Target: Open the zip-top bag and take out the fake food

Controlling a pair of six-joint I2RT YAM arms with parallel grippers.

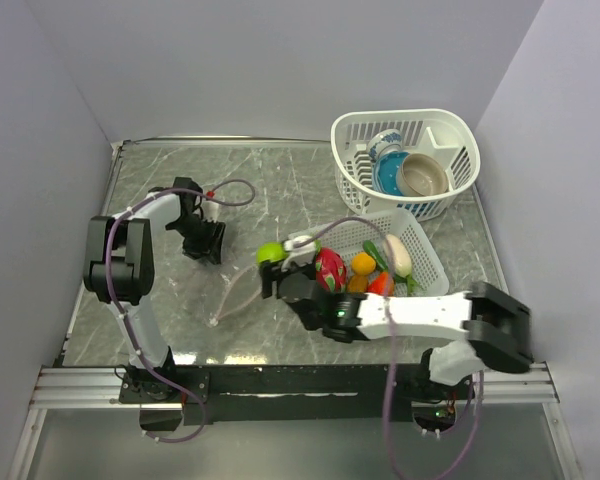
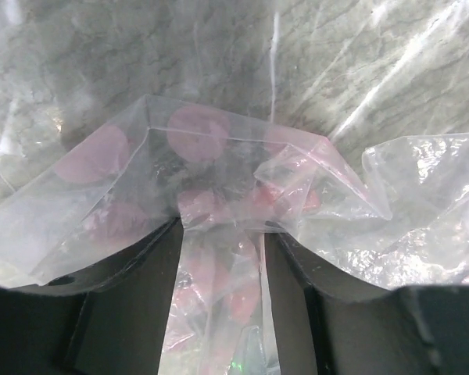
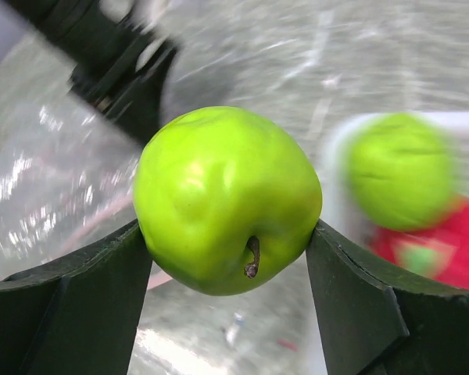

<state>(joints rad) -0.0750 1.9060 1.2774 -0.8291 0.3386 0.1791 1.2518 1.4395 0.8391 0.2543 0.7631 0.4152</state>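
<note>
Status as I read it from the remote station:

1. The right gripper (image 3: 228,234) was closed on a green apple (image 3: 227,195), one finger on each flank, with the stem dimple facing the wrist camera. The apple hung clear of the tabletop (image 1: 280,180).
2. The left gripper (image 2: 223,234) stood at a middling width with a bunched fold of the clear bag (image 2: 219,156) running through the gap and draped over both fingers. I judged that it did not grip the fold.
3. In the overhead view the rest of the bag lay flat at about 5 o'clock from the left gripper and 8 o'clock from the right one. Its pink zip strip (image 3: 102,221) ran roughly from 7 to 1 o'clock.
4. The relation that mattered was this. The rectangular basket (image 1: 430,255) sat just beside the right gripper at 3 o'clock, its long axis lying roughly 8 to 2 o'clock. The right arm was the nearer one. I judged the next move to be a short carry toward 3 o'clock, then release.
5. The other fake food (image 1: 363,264) was already in that basket.
6. The tabletop was grey, marbled and glossy with glare. Plain pale walls (image 1: 280,60) closed three sides.
7. A round basket (image 1: 400,115) at 1 o'clock held a cup (image 1: 385,148) and a bowl (image 1: 423,175).
</note>
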